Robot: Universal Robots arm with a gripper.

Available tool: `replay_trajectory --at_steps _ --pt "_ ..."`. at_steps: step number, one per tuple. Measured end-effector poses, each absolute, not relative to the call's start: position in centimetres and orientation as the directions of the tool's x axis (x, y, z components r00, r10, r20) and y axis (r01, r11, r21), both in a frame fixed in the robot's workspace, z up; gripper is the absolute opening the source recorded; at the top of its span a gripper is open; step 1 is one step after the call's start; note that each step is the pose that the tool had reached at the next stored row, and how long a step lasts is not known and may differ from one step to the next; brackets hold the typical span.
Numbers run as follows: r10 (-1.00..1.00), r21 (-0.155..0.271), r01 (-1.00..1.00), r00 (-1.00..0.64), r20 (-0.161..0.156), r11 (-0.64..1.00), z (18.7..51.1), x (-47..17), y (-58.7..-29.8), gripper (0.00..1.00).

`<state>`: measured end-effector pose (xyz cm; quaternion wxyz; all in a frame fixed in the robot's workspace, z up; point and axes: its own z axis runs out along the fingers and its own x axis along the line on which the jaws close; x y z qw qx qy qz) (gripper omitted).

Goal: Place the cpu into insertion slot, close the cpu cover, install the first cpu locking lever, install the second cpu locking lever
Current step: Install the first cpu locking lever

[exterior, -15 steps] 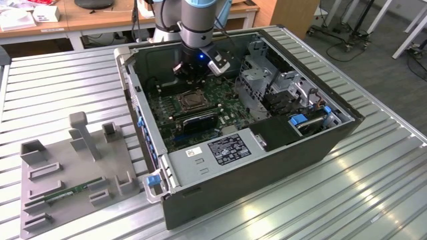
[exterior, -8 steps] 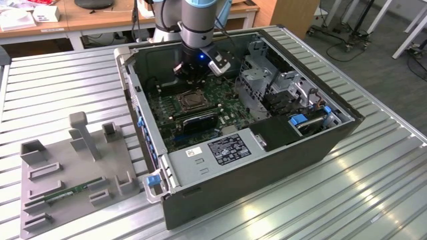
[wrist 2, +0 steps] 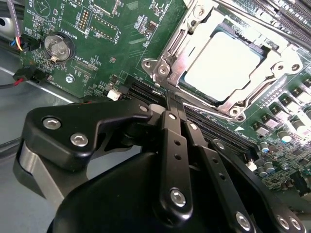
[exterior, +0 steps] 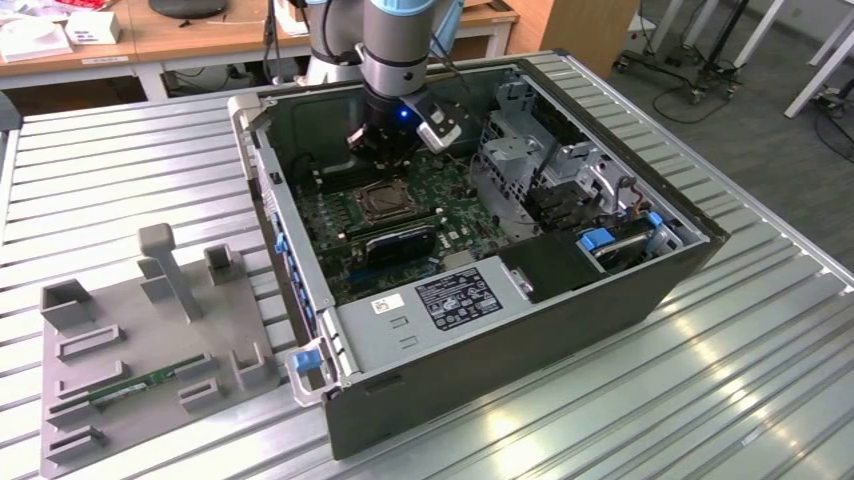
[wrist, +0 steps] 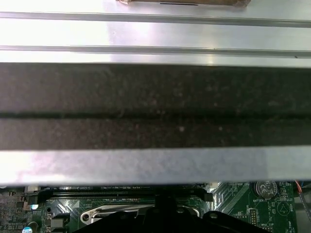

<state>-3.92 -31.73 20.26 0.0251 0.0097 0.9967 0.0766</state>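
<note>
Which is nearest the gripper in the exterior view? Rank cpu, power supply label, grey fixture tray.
1. cpu, right by the gripper.
2. power supply label, at the near end of the case.
3. grey fixture tray, outside it, at the exterior view's left.

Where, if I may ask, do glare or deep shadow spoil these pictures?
In the exterior view, light reflects in bright patches off the table; in the second wrist view, glare washes the cpu top pale; in the first wrist view, the metal surface burns out white beside a dark band.
</note>
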Motion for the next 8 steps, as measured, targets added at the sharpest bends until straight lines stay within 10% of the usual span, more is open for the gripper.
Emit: replay_trajectory --at_steps 8 --pt "0.022 0.135 0.015 -0.999 -0.049 0.991 20.14 -3.93 -31.72 0.11"
